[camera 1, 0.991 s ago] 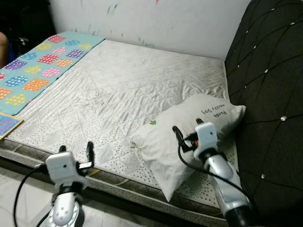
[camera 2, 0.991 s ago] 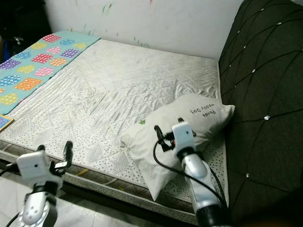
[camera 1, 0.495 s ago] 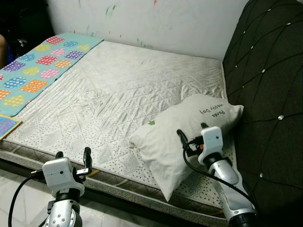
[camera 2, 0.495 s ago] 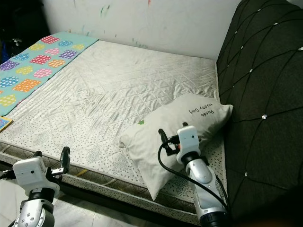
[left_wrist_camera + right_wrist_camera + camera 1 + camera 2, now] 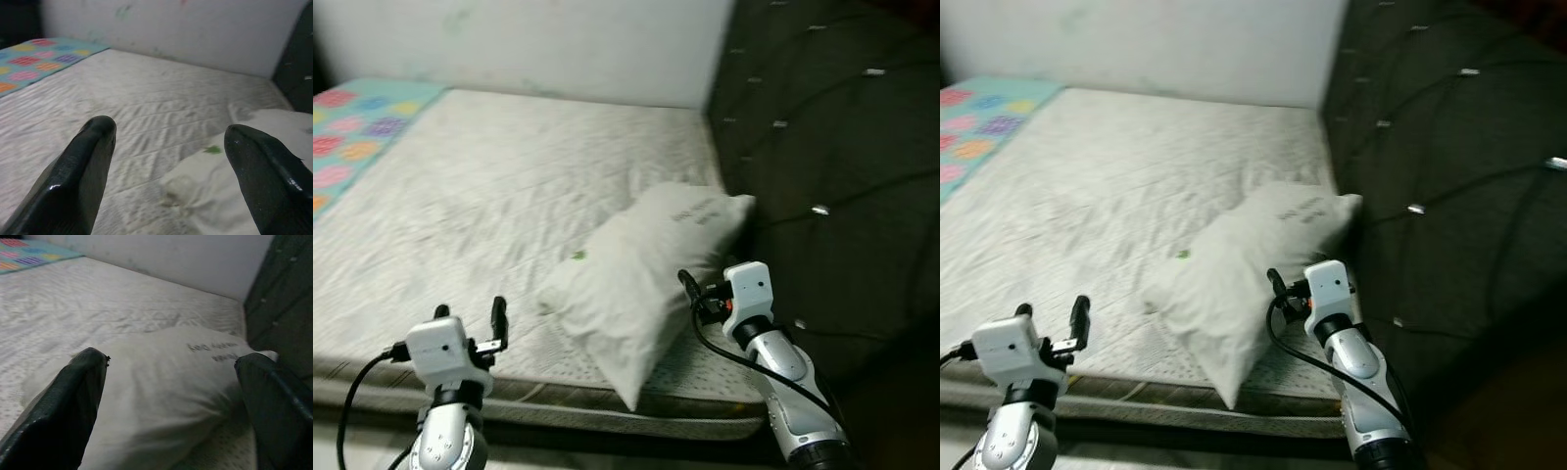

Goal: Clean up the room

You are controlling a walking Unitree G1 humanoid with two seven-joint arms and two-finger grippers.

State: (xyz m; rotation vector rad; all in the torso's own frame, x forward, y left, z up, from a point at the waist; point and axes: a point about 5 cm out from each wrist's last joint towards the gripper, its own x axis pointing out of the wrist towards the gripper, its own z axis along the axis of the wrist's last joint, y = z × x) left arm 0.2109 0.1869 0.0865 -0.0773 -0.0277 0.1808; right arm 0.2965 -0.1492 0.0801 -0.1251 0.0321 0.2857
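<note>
Bare mattress [image 5: 489,186] lies open (left side); pillow [image 5: 626,264] and headboard [image 5: 832,147] crowd the right.

Left gripper [image 5: 470,318] fingers [image 5: 85,169] spread, right gripper [image 5: 705,289] at about the same height (likewise wide)
</note>
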